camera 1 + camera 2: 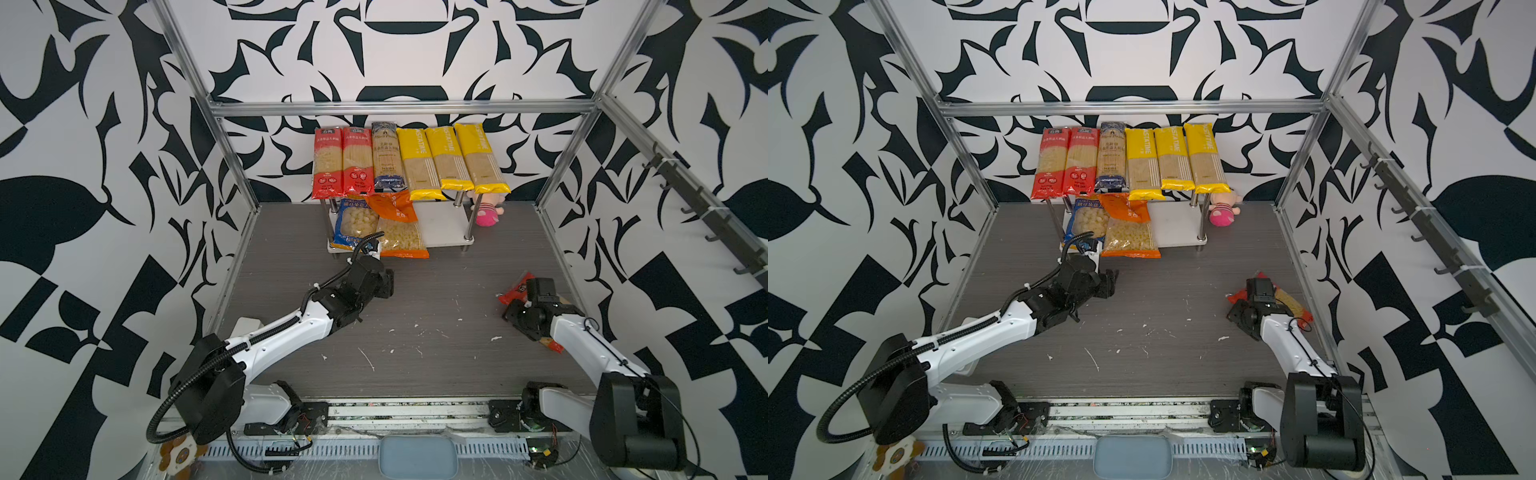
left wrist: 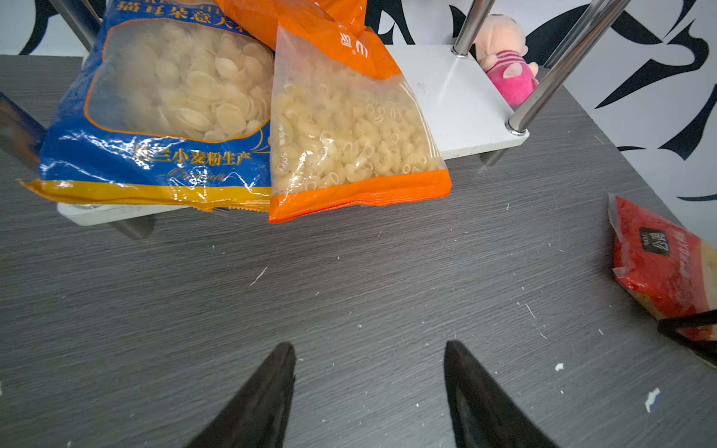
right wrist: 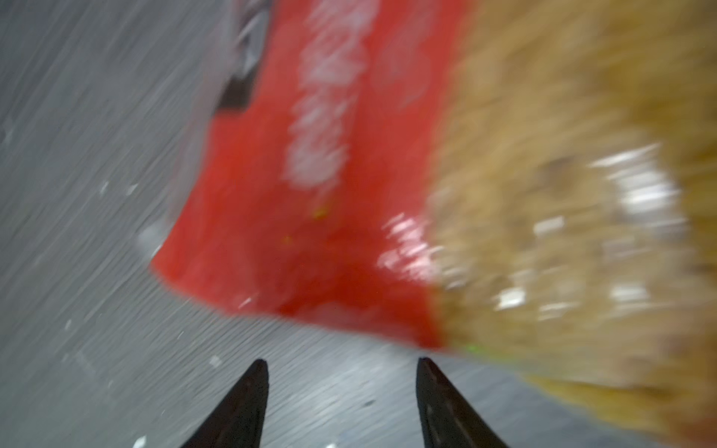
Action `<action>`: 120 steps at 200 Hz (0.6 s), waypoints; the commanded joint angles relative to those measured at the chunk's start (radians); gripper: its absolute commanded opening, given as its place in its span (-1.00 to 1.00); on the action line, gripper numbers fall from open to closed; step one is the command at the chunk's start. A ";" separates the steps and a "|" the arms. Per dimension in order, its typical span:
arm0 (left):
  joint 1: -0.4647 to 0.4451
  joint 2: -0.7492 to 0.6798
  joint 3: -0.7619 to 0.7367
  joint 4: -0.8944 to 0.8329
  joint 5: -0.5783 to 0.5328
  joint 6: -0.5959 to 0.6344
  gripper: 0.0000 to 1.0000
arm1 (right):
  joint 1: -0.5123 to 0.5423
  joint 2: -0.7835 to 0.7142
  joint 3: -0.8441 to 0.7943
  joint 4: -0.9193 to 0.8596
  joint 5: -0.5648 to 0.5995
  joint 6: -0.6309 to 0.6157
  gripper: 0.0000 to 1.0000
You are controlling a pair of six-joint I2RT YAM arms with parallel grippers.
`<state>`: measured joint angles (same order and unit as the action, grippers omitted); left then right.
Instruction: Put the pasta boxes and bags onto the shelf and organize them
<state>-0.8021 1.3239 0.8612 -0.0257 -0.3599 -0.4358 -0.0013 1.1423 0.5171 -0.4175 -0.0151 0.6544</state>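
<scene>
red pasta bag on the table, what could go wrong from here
1. The right gripper is open just short of the edge of the red bag; a pinch on that thin edge may slip.
2. The orange bag overhangs the lower board of the shelf; sliding the red bag in beside it could knock it off.
</scene>
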 commanded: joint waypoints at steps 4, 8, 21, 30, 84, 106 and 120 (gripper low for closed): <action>-0.026 0.000 -0.007 0.026 -0.013 -0.038 0.29 | 0.157 0.003 -0.017 0.102 0.001 0.178 0.26; -0.031 0.004 -0.006 0.028 -0.014 -0.040 0.29 | 0.190 0.012 -0.017 0.119 0.009 0.197 0.25; -0.047 0.022 0.001 0.029 -0.015 -0.047 0.29 | 0.286 0.052 0.004 0.146 0.039 0.254 0.24; -0.059 0.035 0.007 0.029 -0.017 -0.050 0.28 | 0.340 0.085 0.026 0.171 0.049 0.283 0.24; -0.152 0.103 0.023 0.027 -0.023 -0.072 0.28 | 0.365 0.129 0.188 0.063 0.104 0.174 0.31; -0.192 0.133 0.018 0.046 -0.017 -0.094 0.29 | 0.237 0.079 0.214 -0.024 0.129 0.090 0.36; -0.219 0.156 0.027 0.055 -0.010 -0.102 0.28 | 0.129 0.042 0.215 -0.056 0.162 0.033 0.38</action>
<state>-0.9840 1.4441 0.8619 -0.0013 -0.3672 -0.5026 0.2638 1.2488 0.7013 -0.3569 0.0483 0.8040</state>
